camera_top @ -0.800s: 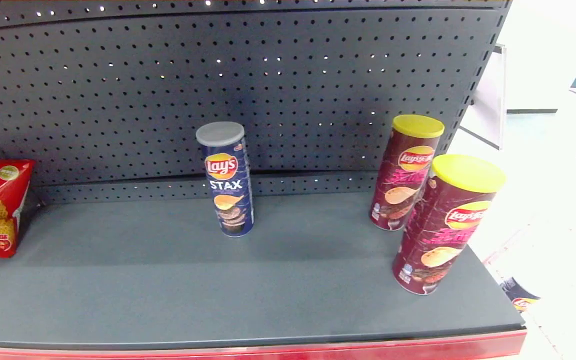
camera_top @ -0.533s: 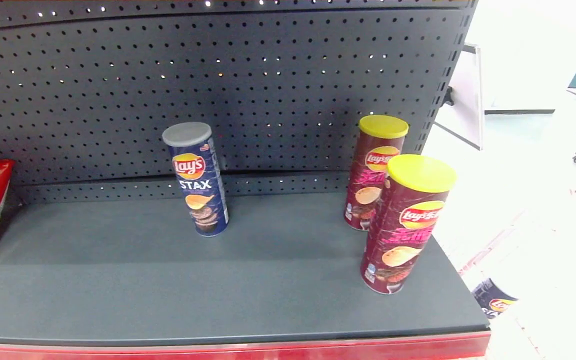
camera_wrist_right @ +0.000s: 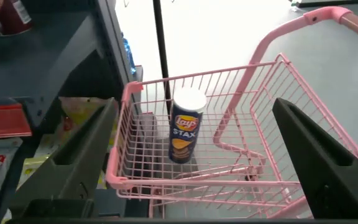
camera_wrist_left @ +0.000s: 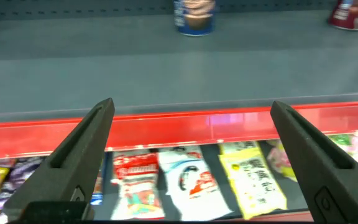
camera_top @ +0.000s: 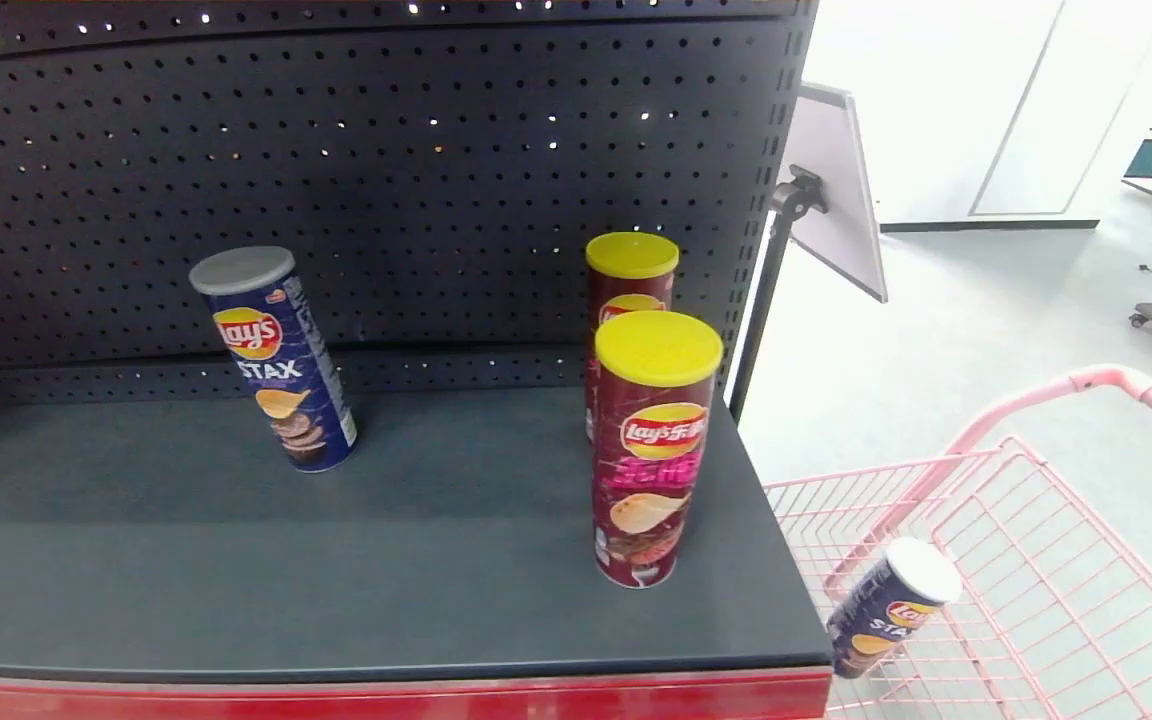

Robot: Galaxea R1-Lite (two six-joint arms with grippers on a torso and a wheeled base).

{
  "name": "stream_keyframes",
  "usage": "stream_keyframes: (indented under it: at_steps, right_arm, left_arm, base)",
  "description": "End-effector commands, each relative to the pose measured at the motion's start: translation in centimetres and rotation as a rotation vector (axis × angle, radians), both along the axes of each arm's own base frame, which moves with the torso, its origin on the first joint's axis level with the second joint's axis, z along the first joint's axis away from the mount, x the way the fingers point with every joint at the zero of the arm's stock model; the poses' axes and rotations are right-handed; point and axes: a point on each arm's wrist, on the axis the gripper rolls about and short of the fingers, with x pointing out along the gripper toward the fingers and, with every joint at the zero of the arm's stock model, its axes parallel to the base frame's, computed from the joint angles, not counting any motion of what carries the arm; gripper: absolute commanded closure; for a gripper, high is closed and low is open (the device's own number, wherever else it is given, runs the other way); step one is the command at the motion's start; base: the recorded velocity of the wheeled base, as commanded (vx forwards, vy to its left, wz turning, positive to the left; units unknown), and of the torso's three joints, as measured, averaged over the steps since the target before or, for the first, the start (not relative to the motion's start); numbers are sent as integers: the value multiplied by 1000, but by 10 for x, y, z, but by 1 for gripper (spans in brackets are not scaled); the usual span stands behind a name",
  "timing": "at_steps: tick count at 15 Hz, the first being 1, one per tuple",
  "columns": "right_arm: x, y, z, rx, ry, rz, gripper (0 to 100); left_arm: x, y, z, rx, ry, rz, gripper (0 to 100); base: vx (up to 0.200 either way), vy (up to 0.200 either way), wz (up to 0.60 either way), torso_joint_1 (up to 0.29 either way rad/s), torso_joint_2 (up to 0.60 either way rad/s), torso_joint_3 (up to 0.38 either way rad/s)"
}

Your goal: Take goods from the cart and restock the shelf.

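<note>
A dark blue chip can (camera_top: 274, 360) with a grey lid stands on the grey shelf (camera_top: 416, 600) toward its left. Two maroon cans with yellow lids stand at the shelf's right end, one in front (camera_top: 654, 450) and one behind (camera_top: 630, 275). To the right of the shelf is a pink wire cart (camera_top: 1036, 560) holding one blue can (camera_top: 891, 605) with a white lid; that can (camera_wrist_right: 185, 126) stands upright in the cart (camera_wrist_right: 241, 155) in the right wrist view. My left gripper (camera_wrist_left: 194, 162) is open in front of the shelf's red edge. My right gripper (camera_wrist_right: 194, 165) is open, above the cart.
A perforated dark back panel (camera_top: 386, 170) closes the shelf behind. A lower shelf with snack bags (camera_wrist_left: 185, 180) lies beneath the red front edge (camera_wrist_left: 185, 127). A tilted sign board (camera_top: 836, 190) on a post stands right of the shelf. Open grey floor (camera_top: 986, 330) lies beyond the cart.
The head camera has moved to the right: the shelf's goods sit further left in the picture, the red snack bag has left it, and the pink cart has come into sight.
</note>
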Motion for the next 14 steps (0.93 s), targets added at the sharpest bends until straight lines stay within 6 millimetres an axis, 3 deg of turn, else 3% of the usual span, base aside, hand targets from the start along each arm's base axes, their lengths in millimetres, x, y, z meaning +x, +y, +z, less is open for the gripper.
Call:
stream_keyframes:
  at_steps: [1, 10, 14]
  right_arm:
    - [0, 0, 0, 0, 1, 0, 0]
    - [0, 0, 0, -1, 1, 0, 0]
    - [0, 0, 0, -1, 1, 0, 0]
  left_arm:
    - [0, 0, 0, 0, 2, 0, 0]
    - [0, 0, 0, 0, 2, -1, 0]
    - [0, 0, 0, -2, 2, 0, 0]
  base:
    - [0, -200, 0, -2, 7, 2]
    - [0, -200, 0, 1, 3, 2]
    - [0, 0, 0, 0, 0, 0]
